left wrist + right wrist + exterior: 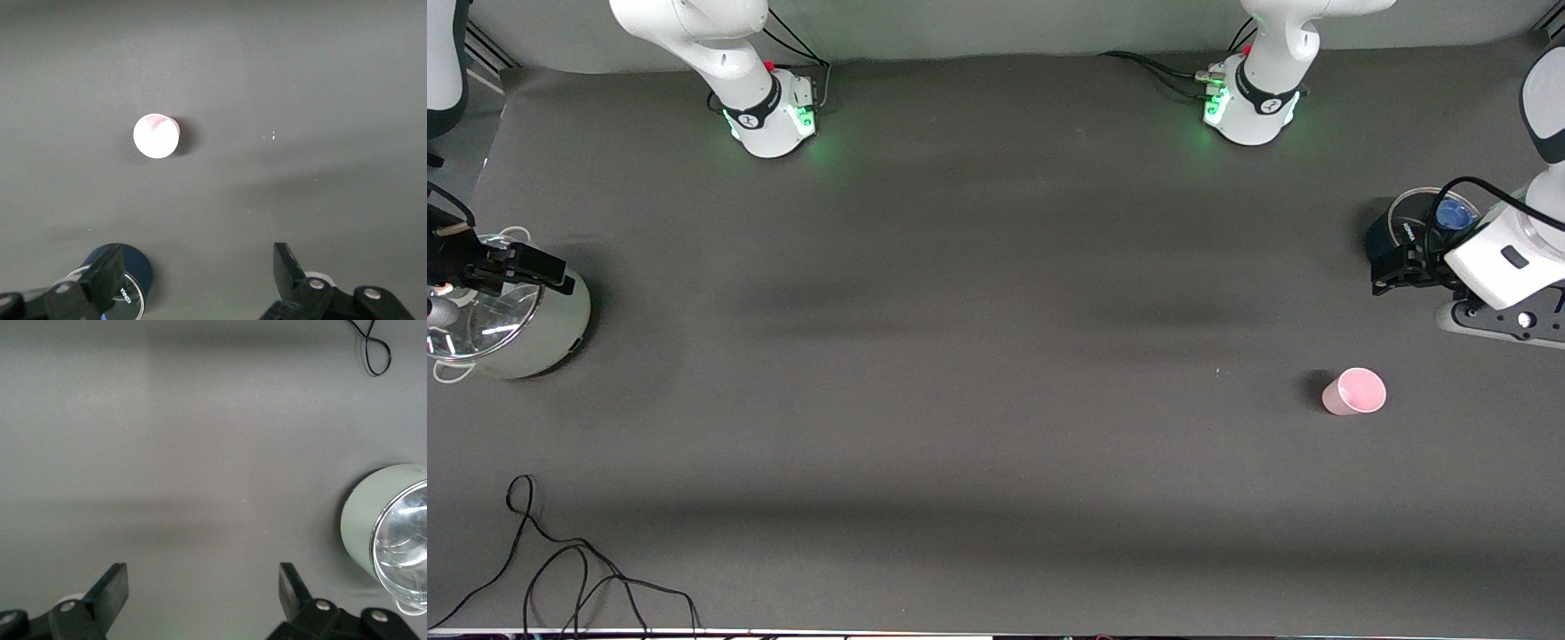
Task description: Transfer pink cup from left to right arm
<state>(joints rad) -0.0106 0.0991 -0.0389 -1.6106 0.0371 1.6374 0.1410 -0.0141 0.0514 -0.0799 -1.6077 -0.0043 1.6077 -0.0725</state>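
Note:
The pink cup point(1353, 392) stands upright on the dark table toward the left arm's end, nothing touching it. It also shows in the left wrist view point(156, 136), apart from the fingers. My left gripper point(1392, 267) point(199, 273) is open and empty, up over the table beside a dark pot; the cup lies nearer to the front camera than that pot. My right gripper point(534, 267) point(203, 587) is open and empty, over the pale green pot at the right arm's end of the table.
A dark blue pot point(1421, 212) point(130, 283) with a glass lid stands under the left hand. A pale green pot point(534, 333) point(373, 523) with a glass lid stands under the right hand. A loose black cable point(578, 569) point(373, 350) lies near the front edge.

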